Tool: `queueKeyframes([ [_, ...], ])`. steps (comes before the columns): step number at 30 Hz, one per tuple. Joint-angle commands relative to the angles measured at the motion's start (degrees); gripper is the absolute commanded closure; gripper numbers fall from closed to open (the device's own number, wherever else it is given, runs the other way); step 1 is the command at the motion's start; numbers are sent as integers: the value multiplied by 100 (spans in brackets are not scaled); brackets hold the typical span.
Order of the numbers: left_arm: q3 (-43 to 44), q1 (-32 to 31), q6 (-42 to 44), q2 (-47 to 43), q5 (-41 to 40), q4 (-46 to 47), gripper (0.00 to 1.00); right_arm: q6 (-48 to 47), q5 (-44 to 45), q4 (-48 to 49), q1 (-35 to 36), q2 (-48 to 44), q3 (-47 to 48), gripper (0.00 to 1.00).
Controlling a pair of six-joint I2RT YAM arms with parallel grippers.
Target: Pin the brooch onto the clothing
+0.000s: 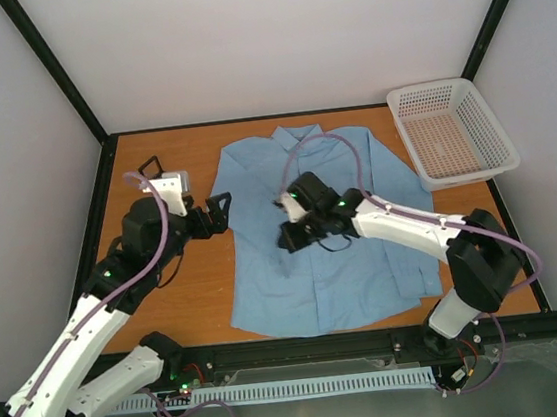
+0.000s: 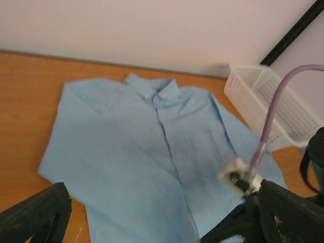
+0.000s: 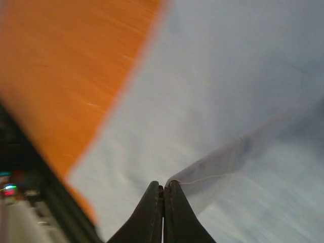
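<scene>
At far left of the orange-brown wooden table (image 1: 187, 289), the small black square frame toward the back is part of the left gripper. Left gripper (image 1: 225, 213) is just off the shirt's left edge, over bare wood and pointing at the shirt. Its fingers (image 2: 38, 212) are spread wide with nothing between them.

Centre: light blue long-sleeved button-up shirt (image 1: 351, 271) lies flat on the table, front up and collar toward the back wall. Its placket runs down the middle and the sleeves are folded in along the sides.

Right gripper (image 1: 289, 235) is low over the shirt's middle, near the placket. In the right wrist view its fingers (image 3: 152, 212) are pressed together, tips right at a raised crease of blue cloth. That view is blurred, so I cannot tell if any cloth is nipped.

Small round greenish-grey brooch: cannot make it out in any view.

Far right, back corner: white plastic mesh basket (image 1: 494, 156) sits just beside the shirt's right shoulder, with a purple cable (image 2: 271, 116) arcing in front of it in the left wrist view.
</scene>
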Motion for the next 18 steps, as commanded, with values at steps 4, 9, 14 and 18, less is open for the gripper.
queueKeyframes([
  [4, 1491, 19, 1120, -366, -1078, -383, 0, -700, -1767, 1832, 1384, 1635, 2377, 97],
  [9, 2125, 16, 1713, -542, -1515, -421, 0, -614, -1979, 2598, 1942, 3299, 4120, 98],
  [14, 2208, 16, 1603, -723, -1541, -496, 0, -67, -2592, 3293, 2150, 4638, 5645, 97],
  [18, 2336, 10, 1634, -788, -1739, -700, 0, 28, -2630, 3137, 2315, 5499, 7116, 97],
])
